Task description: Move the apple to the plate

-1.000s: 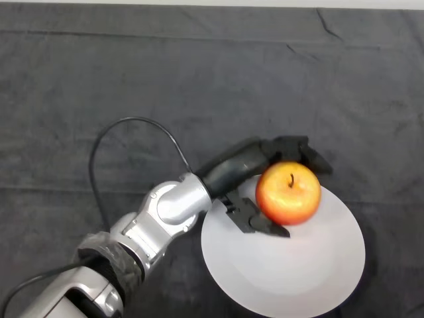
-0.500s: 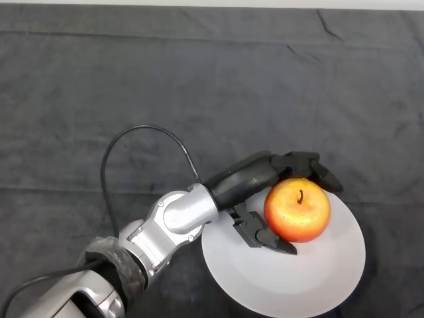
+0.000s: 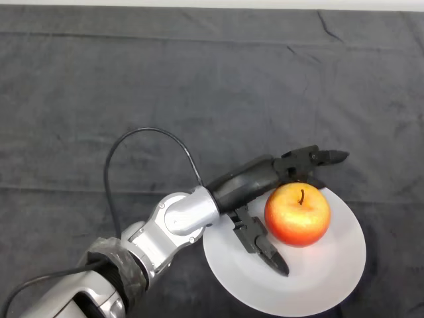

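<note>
A red and yellow apple (image 3: 298, 214) sits upright on the white plate (image 3: 318, 278), on its upper middle part. My left hand (image 3: 265, 176) lies at the apple's left side. Its fingers (image 3: 322, 158) stretch out straight past the apple's far side and its thumb (image 3: 265, 246) reaches over the plate on the near side. The hand is open around the apple. I cannot tell whether the palm still touches it.
The plate lies at the lower right of the dark cloth (image 3: 132, 86) that covers the table. My silver-grey arm (image 3: 169, 222) comes in from the lower left.
The apple has come down onto the plate, a little to the right. The fingers have uncurled from the apple and straightened, and the thumb has spread away from it.
</note>
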